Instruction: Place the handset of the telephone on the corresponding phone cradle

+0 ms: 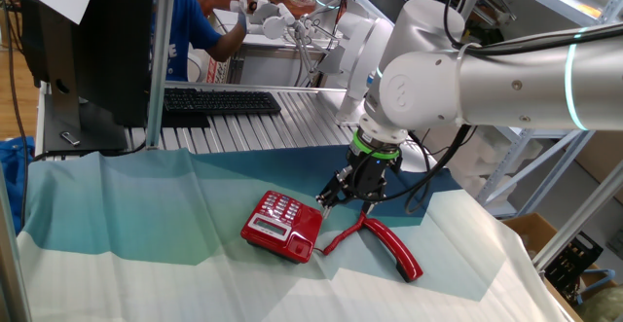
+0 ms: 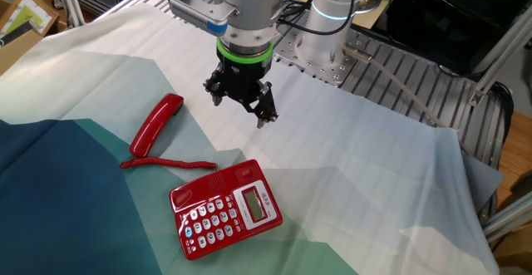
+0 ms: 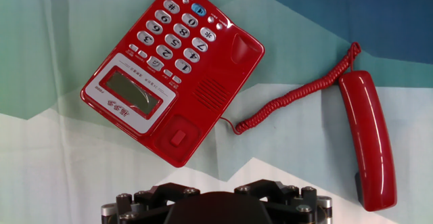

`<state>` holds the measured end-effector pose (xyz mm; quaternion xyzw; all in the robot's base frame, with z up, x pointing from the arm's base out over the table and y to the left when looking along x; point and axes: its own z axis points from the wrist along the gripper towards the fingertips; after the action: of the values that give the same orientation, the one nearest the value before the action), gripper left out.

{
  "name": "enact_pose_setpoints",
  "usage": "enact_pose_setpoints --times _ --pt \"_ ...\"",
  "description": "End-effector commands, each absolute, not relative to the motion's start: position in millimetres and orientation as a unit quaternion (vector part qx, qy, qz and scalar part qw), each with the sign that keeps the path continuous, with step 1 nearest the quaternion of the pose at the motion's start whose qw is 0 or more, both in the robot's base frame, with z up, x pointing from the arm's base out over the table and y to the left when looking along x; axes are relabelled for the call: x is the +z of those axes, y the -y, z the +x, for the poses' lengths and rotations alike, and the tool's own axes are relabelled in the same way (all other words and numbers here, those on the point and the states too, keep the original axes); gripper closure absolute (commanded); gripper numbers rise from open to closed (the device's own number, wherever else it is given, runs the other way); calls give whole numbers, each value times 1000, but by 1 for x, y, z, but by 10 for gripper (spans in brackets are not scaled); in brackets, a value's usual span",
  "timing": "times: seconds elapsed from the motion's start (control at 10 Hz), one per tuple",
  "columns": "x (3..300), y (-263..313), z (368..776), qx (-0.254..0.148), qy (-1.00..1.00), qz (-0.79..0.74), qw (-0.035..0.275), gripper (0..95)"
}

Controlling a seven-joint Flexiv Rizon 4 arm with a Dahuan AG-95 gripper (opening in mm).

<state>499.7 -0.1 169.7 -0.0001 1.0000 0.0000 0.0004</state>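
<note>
Blue-green and white cloth (image 2: pixel 399 184) over a ribbed metal table (image 1: pixel 292 123)

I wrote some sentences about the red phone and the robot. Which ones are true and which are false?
1. The handset lies on the cloth, off the telephone. True.
2. The gripper is holding the handset. False: it is open and empty, above the cloth.
3. A curly red cord joins the handset to the telephone. True.
4. The phone cradle has the handset in it. False: it is bare.
5. A black keyboard sits behind the cloth. True.
</note>
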Motion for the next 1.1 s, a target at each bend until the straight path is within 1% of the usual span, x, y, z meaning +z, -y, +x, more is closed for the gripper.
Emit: enact_pose_setpoints --times 0.1,0.2,1.1 --pt "170 0 500 0 -1000 0 0 0" --pt "170 0 500 -16 -996 57 -62 950" --pt "170 0 500 -15 -996 56 -65 950"
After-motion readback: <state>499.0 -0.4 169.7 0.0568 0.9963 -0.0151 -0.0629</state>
